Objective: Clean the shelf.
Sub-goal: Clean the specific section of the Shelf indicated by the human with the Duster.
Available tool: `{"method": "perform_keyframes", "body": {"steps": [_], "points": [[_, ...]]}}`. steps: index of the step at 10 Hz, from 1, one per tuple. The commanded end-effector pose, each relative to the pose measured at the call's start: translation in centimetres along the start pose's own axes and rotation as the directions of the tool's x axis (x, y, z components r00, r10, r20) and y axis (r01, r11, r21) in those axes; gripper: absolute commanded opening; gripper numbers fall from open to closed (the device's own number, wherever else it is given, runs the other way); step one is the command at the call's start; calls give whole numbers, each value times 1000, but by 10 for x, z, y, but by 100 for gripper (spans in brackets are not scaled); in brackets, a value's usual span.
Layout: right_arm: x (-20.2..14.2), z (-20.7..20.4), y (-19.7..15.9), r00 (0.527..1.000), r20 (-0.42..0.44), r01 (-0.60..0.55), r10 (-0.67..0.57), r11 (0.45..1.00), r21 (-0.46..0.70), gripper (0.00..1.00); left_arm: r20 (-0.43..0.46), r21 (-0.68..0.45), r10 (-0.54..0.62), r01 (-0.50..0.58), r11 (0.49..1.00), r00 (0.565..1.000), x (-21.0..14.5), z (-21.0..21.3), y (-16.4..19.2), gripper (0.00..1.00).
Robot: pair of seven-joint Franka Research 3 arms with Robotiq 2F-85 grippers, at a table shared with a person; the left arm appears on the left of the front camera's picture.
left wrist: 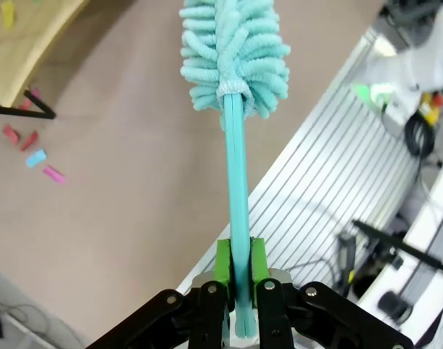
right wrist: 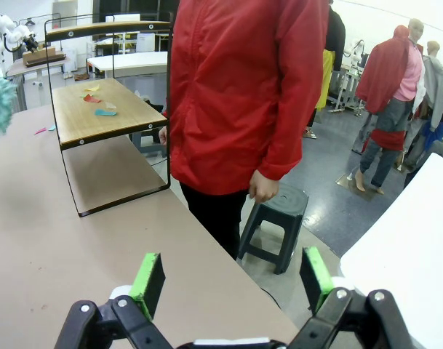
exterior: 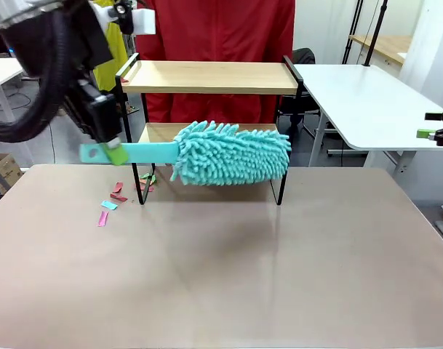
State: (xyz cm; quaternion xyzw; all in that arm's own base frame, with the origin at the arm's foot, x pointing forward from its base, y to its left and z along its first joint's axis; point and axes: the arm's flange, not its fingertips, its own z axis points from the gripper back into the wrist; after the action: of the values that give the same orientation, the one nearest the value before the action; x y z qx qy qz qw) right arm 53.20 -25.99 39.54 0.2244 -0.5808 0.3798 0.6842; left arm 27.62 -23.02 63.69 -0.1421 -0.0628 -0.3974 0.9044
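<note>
Left gripper [exterior: 110, 151] was pinching the flat teal plastic handle [left wrist: 236, 182] of the fluffy teal microfibre duster [exterior: 232, 153], with the green pads pressed onto the handle near its end. The right gripper [right wrist: 232, 280] had its jaws spread wide with nothing between them. It sat off the right edge of the beige table [exterior: 243, 276], facing across it.

The two-tier shelf with light wooden boards and a thin black frame [exterior: 210, 76] stood at the table's far edge, about mid-width. A person in a red jacket [exterior: 217, 29] stood right behind it.

Key geometry: the duster's long axis ran at a slant to the shelf's front edge. The handle started by the shelf's front left leg and the head stretched off to the robot's right, hanging in front of the lower board. From the left wrist view the head looked to be over the table, with the board off to one side and not under it. I couldn't tell if any fibres touched the frame.

Small coloured paper scraps [exterior: 110, 205] lay on the table just off the shelf's front left leg. More scraps [right wrist: 97, 102] were on the lower board, towards its left end.

My read is that the lower board wasn't done yet. The next sweep would need the head pushed away from the robot and in between the boards, then dragged towards the left end. The left arm was the near one and already held the tool, while the right was well apart from the shelf. The risk I saw was the head or handle catching the front left leg or the side rail.
</note>
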Motion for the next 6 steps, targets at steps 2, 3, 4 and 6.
{"method": "perform_keyframes", "body": {"steps": [2, 3, 4, 6], "points": [[6, -1, 0, 1000, -18, 13, -13, 1000, -3, 100, 72, 61, 163, -168, 984, 984, 23, -21, -18, 13], [6, -1, 0, 1000, -18, 13, -13, 1000, -3, 100, 99, 89, 199, -208, 974, 975, 37, -29, -23, 13], [6, -1, 0, 1000, -18, 13, -13, 1000, -3, 100, 159, 128, 224, -245, 961, 962, 52, -39, -33, 13], [6, -1, 0, 1000, -18, 13, -13, 1000, -3, 100, 226, 170, 252, -293, 941, 941, 79, -48, -43, 13]]}}
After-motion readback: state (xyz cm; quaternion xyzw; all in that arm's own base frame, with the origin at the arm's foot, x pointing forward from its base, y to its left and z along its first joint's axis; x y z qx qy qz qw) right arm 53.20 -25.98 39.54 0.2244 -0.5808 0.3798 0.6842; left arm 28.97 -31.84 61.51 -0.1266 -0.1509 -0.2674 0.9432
